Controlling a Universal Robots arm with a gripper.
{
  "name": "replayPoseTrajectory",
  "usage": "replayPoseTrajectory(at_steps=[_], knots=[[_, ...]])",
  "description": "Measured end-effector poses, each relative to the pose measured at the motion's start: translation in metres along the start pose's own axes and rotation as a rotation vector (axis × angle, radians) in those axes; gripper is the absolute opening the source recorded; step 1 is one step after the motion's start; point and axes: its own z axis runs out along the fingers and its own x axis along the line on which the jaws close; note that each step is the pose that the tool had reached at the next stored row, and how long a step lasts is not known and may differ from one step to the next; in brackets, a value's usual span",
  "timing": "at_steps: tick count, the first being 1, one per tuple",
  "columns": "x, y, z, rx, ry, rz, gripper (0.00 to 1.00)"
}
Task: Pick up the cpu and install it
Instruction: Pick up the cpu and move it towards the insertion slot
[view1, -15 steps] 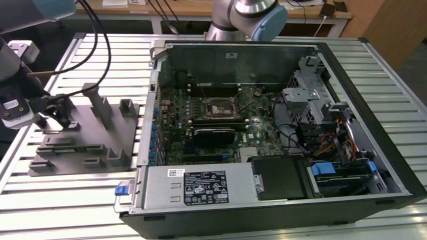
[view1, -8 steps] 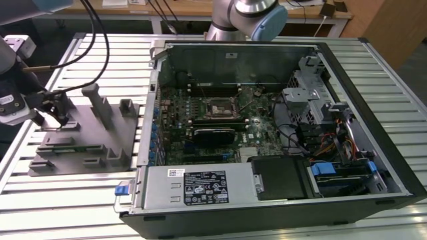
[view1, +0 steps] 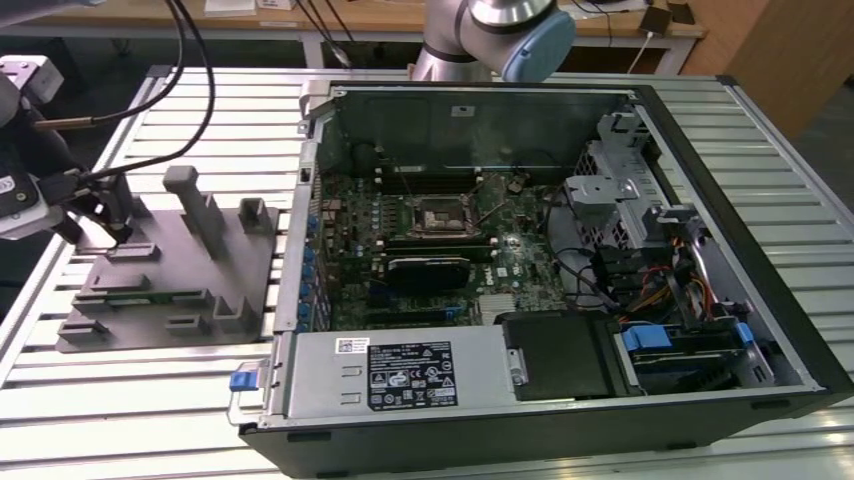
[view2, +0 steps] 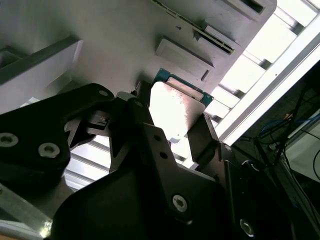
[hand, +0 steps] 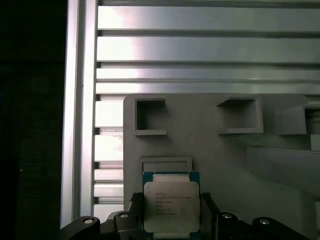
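A black gripper (hand: 171, 206), jaws closed on the small, square, silvery-lidded cpu (hand: 171, 212), holds it over the grey plastic tray (view1: 187, 275), at nine o'clock of the open black computer case (view1: 534, 445). Pick-up is in hand; installing will likely demand a level, squared chip. The first wrist view gives the lid's face (print and all); the exterior view supplies the silvery socket frame (view1: 441, 215).

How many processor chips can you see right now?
1: the small square silvery-grey cpu, gripped between the jaws over the flat grey tray. Another may be hidden in the black computer case.
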Motion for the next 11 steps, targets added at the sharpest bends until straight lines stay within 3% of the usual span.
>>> replayPoseTrajectory(at_steps=[11], knots=[[-0.0004, 0.0017, -0.0198, -0.0001, -0.0054, 0.0, 0.54]])
